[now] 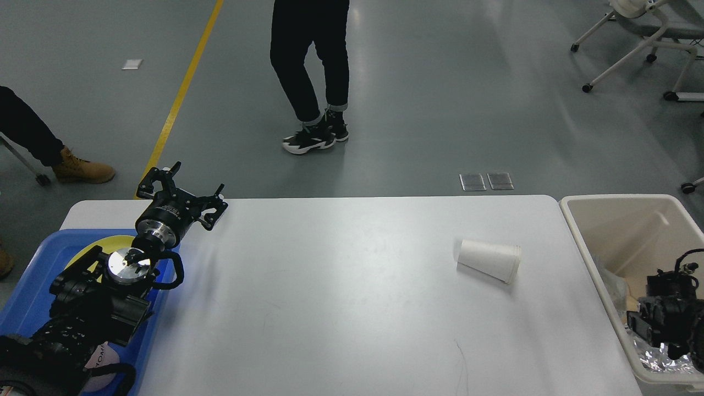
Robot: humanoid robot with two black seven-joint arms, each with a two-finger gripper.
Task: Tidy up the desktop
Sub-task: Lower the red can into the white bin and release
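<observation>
Left gripper [181, 192] fingers spread, empty; right gripper [668, 305] unclear. Next, I'd say: grab toppled white paper cup [488, 260] on white table [341, 297].

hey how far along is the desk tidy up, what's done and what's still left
Mostly done, it seems. Foil trash already lies in the beige bin, and a yellow plate sits in the blue tray. What the right hand is doing is unclear; the left tool hangs open and empty. Left: one tipped white paper cup on the desktop.

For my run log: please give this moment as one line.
left gripper open, empty | right gripper over beige bin | paper cup lying on desktop
</observation>
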